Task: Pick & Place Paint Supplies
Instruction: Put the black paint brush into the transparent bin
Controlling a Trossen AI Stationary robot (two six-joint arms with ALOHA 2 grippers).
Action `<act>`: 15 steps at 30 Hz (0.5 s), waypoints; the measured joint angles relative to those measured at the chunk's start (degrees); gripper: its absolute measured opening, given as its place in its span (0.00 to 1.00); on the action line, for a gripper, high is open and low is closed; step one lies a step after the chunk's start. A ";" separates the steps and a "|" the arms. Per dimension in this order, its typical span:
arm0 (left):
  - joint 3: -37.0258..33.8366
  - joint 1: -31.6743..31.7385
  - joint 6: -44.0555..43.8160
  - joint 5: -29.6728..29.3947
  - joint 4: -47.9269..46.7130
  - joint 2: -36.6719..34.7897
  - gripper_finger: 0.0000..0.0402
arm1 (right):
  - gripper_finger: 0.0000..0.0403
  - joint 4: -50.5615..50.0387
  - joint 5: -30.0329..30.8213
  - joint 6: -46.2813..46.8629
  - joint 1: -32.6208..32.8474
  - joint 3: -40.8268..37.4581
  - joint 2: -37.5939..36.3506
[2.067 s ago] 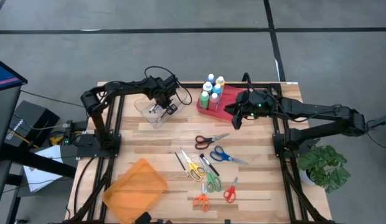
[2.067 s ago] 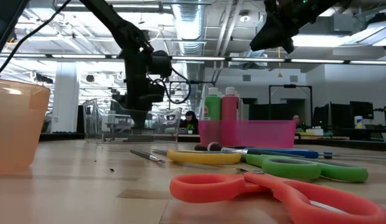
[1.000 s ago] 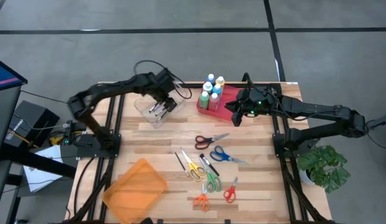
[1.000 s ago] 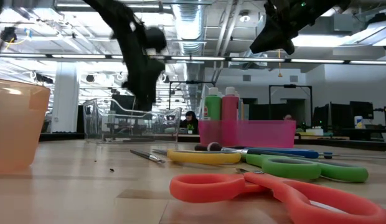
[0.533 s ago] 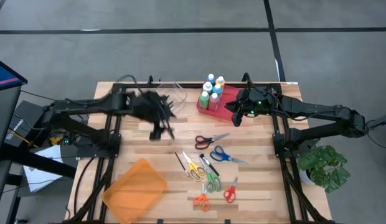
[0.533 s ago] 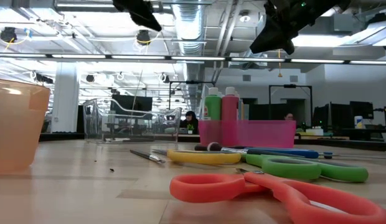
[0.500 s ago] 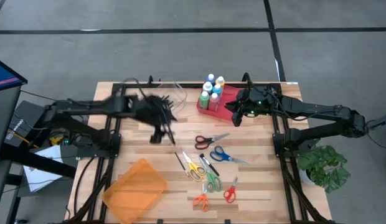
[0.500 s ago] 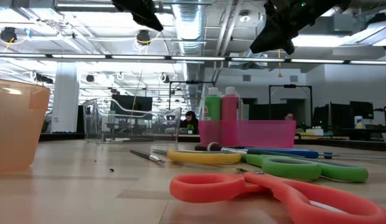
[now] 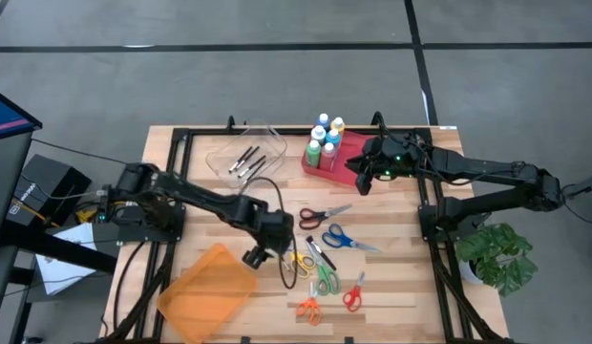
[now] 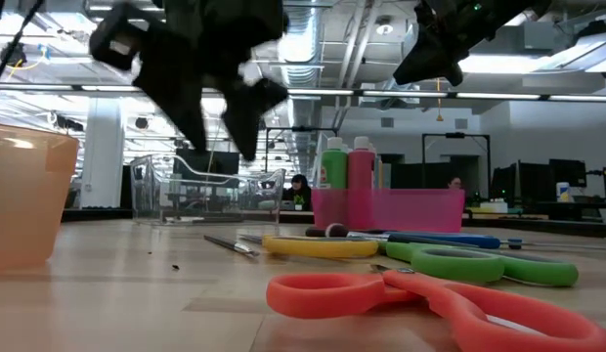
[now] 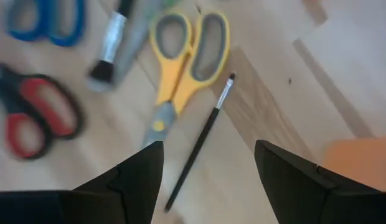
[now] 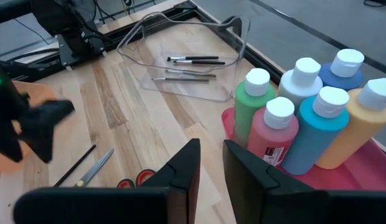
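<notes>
The step in hand looks like a brush pickup. The left gripper [image 9: 255,256] hangs over the middle of the table [image 9: 401,287], its fingers spread wide with nothing between them, directly above a thin black paintbrush [image 11: 199,142] that lies flat on the wood just beside the yellow-handled scissors [image 11: 178,70]. In the left wrist view the brush runs up between the two dark fingers [image 11: 124,180], so the approach seems roughly lined up. The next move calls for a straight descent with the fingers straddling the brush's slim handle, closing low enough to catch something that lies flush on the boards, without nudging the scissors alongside. From there it would presumably go to the clear plastic bin [image 9: 246,158] near the table's far edge, which already holds several brushes [image 12: 190,68].

The right gripper [image 12: 208,163] waits in the air near the pink tray [image 9: 325,164], its fingers drawn close with only a narrow gap, gripping nothing as far as the right wrist view shows. The paint bottles [image 12: 305,109], white-capped in green, red, white, blue and yellow, stand upright and packed together in that tray at the far side. An orange bin [image 9: 206,292] sits at the near left, and more scissors [image 9: 327,279] lie scattered on the near half; whether they touch one another is hard to tell.
</notes>
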 joint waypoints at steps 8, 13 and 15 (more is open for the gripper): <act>-0.02 -1.12 2.95 1.39 3.37 7.68 0.61 | 0.17 -1.86 -0.04 0.02 0.00 0.00 0.02; 0.00 -1.05 4.53 1.37 2.97 10.77 0.60 | 0.17 -3.49 -0.04 -0.01 0.00 0.00 0.01; 0.00 -1.20 5.87 1.21 2.98 11.81 0.58 | 0.17 -3.87 -0.05 -0.03 -0.01 -0.02 0.02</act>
